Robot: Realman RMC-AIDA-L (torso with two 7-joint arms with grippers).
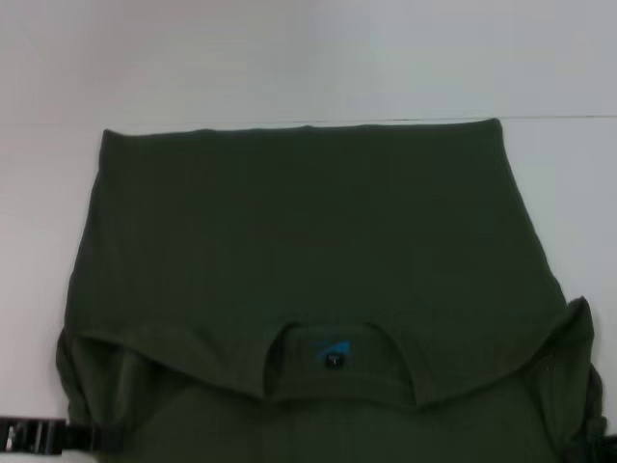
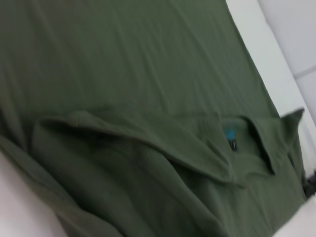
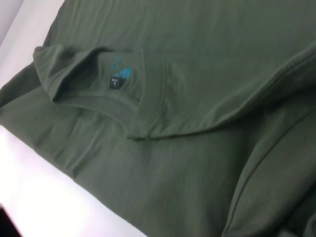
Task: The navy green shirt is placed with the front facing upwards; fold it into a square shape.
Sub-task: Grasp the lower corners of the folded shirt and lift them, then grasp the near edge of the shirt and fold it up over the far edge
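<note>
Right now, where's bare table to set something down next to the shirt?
Bare white table runs down the robot's left of the olive green shirt, another strip down its right, and a thin band lies beyond the far edge. The middle and near edge are all cloth, bunched at the collar.

Looks like a lab or test bench setup, not a home. Plain flat white tabletop (image 1: 564,193) runs edge to edge, with a bare pale wall (image 1: 308,58) straight behind it, no decor or furniture. Only item laid out is one dark olive-green cotton shirt (image 1: 308,222), spread flat, collar with a small blue neck label (image 1: 334,349) showing. Black robot hardware pokes in at the near corners. Exact facility type can't be told.
</note>
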